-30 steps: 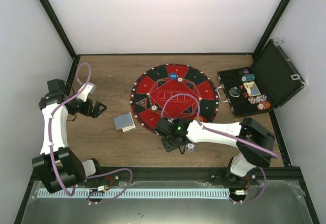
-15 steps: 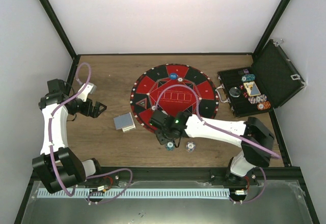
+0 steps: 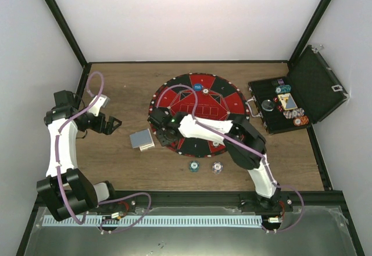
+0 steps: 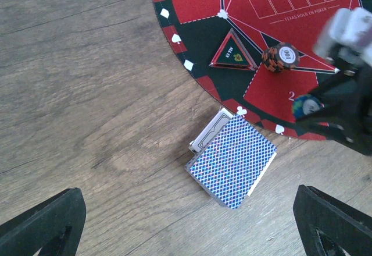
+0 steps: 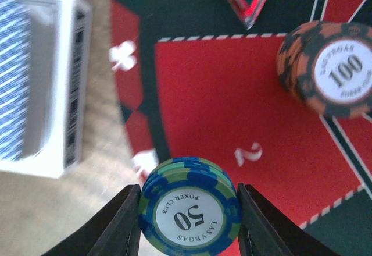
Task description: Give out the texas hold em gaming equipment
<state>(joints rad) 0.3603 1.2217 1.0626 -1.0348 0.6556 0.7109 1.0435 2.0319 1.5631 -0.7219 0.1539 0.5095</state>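
Mat (image 5: 232,105) below, teal chips (image 5: 189,209) between right jaws

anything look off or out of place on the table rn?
A teal chip and a white chip lie on bare wood, just off the near edge of the mat. The deck lies skewed over its white box, which pokes out at one corner. Nothing looks spilled or damaged.

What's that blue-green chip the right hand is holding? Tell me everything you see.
A small round chip, possibly a short stack, blue with green edge stripes and a white centre reading 50, Las Vegas Poker Club. It sits level, pinched between the right hand's two black fingers, over the mat's red section marked 2.
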